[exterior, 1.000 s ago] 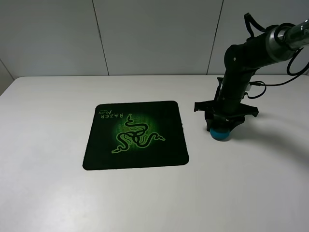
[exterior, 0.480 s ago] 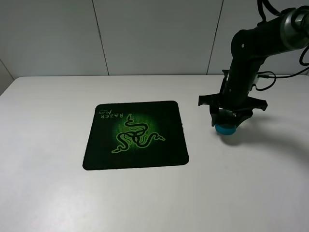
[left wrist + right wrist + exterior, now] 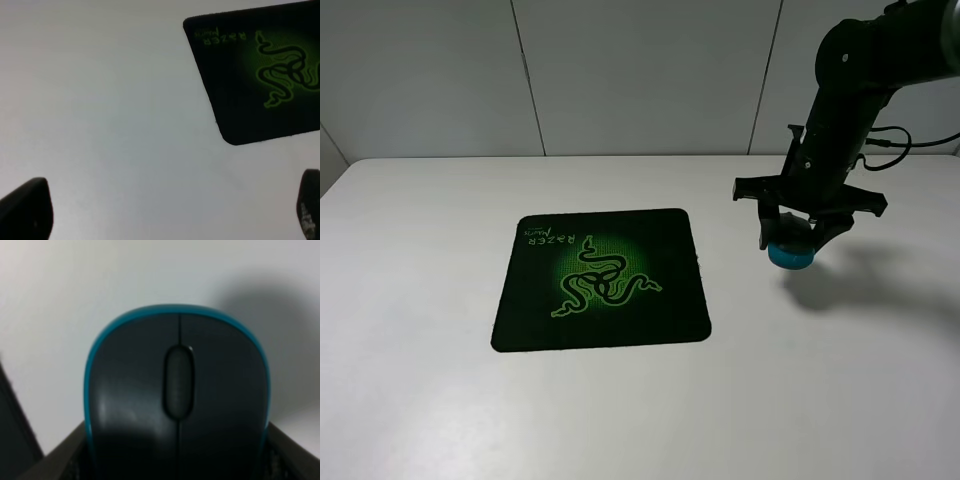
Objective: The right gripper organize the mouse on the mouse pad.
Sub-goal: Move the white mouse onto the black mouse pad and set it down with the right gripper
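My right gripper [image 3: 790,238] is shut on the mouse [image 3: 789,257], a small mouse with a dark grey top and blue sides, and holds it a little above the white table, to the right of the mouse pad [image 3: 600,280]. A shadow lies on the table under it. The right wrist view shows the mouse [image 3: 177,390] close up between the dark fingers [image 3: 52,465]. The pad is black with a green snake logo and lies flat; its corner also shows in the left wrist view [image 3: 260,75]. My left gripper [image 3: 167,215] is open and empty above bare table, beside the pad.
The white table [image 3: 440,400] runs wide around the pad. A pale panelled wall [image 3: 640,70] stands behind the table's far edge. The right arm's cables [image 3: 895,140] hang at the far right.
My right gripper has risen with the mouse in it and shifted a little to the right. The mouse has left the table. The pad has not moved.
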Robot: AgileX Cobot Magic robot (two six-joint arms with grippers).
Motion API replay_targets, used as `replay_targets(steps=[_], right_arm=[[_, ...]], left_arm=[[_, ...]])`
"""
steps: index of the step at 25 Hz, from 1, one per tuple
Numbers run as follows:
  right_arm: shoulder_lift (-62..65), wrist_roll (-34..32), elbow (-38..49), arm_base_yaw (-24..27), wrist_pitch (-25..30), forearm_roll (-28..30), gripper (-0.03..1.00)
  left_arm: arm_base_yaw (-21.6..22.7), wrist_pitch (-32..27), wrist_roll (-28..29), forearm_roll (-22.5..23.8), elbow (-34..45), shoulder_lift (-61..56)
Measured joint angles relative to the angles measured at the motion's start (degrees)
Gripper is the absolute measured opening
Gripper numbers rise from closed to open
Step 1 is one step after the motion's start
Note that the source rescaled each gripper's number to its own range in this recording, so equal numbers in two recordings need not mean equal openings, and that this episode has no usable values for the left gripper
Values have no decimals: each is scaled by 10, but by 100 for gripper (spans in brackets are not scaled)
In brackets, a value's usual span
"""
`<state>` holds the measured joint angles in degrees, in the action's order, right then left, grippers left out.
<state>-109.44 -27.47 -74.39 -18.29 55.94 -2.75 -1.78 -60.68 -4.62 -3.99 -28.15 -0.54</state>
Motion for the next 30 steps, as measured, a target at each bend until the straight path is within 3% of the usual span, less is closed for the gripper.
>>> replay_targets(steps=[15,30], right_arm=[[-12,4,-131,-123,36,0,0],[-138,5,-284,-232,62,21,0]], left_arm=[[0,0,0,0,0,0],[0,0,0,0,0,0]])
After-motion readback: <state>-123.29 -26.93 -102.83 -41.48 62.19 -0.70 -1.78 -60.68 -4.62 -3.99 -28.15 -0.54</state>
